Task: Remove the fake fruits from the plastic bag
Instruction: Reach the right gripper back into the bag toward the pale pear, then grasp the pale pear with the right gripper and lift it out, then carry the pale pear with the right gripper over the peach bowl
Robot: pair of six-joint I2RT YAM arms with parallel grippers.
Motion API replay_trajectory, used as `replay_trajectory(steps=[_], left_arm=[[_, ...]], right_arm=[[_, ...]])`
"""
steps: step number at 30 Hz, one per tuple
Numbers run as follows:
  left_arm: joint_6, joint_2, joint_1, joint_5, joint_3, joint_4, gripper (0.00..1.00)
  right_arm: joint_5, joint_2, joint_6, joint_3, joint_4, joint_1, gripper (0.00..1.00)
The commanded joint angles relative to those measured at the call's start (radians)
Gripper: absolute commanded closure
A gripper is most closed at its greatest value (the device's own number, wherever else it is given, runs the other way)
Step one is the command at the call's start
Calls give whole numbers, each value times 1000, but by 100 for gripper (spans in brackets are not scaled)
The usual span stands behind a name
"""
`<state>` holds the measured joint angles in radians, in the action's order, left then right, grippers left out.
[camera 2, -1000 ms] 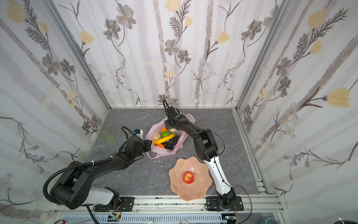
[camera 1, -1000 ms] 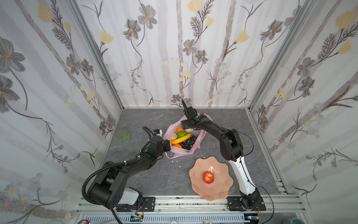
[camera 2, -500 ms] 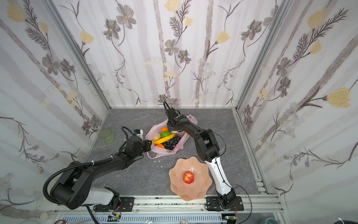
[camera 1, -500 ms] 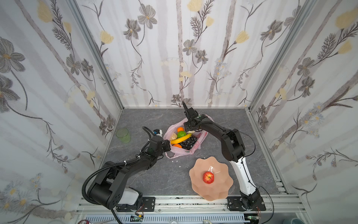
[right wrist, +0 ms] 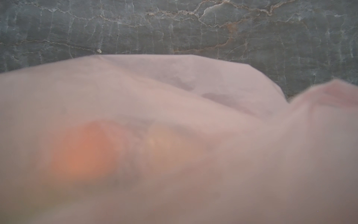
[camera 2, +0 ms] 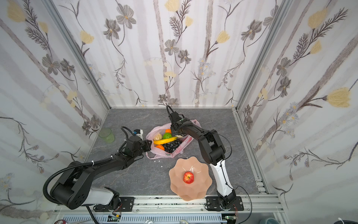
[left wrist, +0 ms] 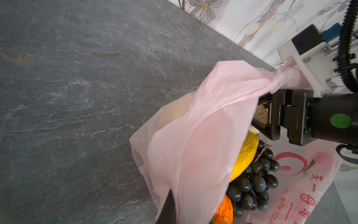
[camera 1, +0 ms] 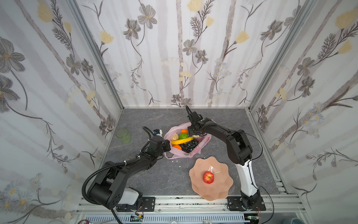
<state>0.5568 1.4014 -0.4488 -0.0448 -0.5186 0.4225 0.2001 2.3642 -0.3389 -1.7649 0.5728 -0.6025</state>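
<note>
Closing slowly is best: the right tool (left wrist: 258,112) has jaws apart w/ a beige pear (camera 1: 196,136) between them, inside the plastic bag (camera 1: 202,143); center it, squeeze soft, lift w/o catching plastic. The left tool (camera 1: 168,146) is clamped on the bag rim, holding mouth wide. Next to the pear lie banana (camera 1: 182,140) & grapes (camera 1: 188,145), bag on counter (camera 1: 155,178).
</note>
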Motion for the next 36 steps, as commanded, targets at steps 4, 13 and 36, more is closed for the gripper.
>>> replay_trajectory(steps=[4, 13, 36], left_arm=[[-3, -5, 0, 16, -2, 19, 88], [-3, -2, 1, 18, -4, 19, 88], [1, 0, 1, 19, -3, 18, 88]], right_arm=[[-5, 44, -3, -38, -13, 5, 26], [-12, 46, -9, -57, -11, 9, 35], [-23, -578, -94, 543, -306, -91, 42]])
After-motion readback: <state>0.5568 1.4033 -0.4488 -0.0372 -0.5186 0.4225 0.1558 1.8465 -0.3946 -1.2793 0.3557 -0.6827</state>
